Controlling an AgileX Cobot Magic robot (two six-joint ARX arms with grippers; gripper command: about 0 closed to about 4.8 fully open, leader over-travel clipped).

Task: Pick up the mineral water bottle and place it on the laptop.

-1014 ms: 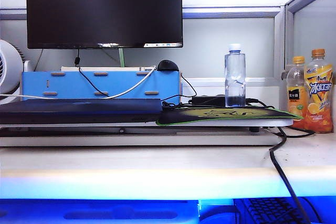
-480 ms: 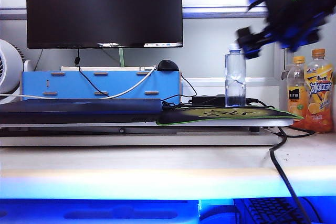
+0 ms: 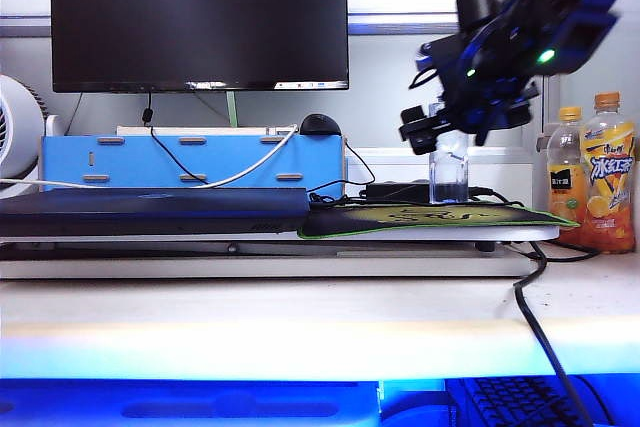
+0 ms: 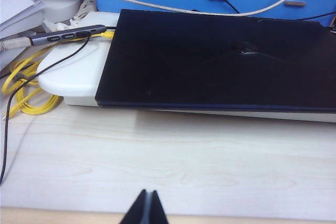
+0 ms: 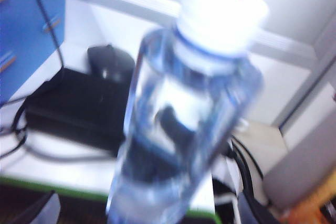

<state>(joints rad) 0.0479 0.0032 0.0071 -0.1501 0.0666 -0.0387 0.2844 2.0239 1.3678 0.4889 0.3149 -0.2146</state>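
Note:
The mineral water bottle (image 3: 448, 179) stands upright on the green-edged mouse pad (image 3: 400, 219); its cap and shoulder are hidden behind my right gripper (image 3: 425, 130). In the right wrist view the clear bottle (image 5: 184, 114) with its white cap (image 5: 223, 11) fills the picture, blurred. My right gripper (image 5: 144, 211) is open, one finger (image 5: 34, 208) showing beside the bottle's upper part; contact cannot be told. The laptop (image 3: 150, 209) lies shut and flat to the left. My left gripper (image 4: 148, 192) is shut over bare desk, in front of the laptop (image 4: 220, 61).
Two orange drink bottles (image 3: 590, 182) stand right of the pad. Behind are a monitor (image 3: 200, 17), a blue box (image 3: 190, 159), a mouse (image 3: 320, 125) and a black adapter (image 3: 395, 190) with cables. A white stand (image 4: 79, 72) carries the laptop; yellow cable (image 4: 26, 95) lies beside it.
My right arm has swung in from the upper right and come down to the left, level with the bottle's upper half. The bottle has stayed put. The left arm has not moved.

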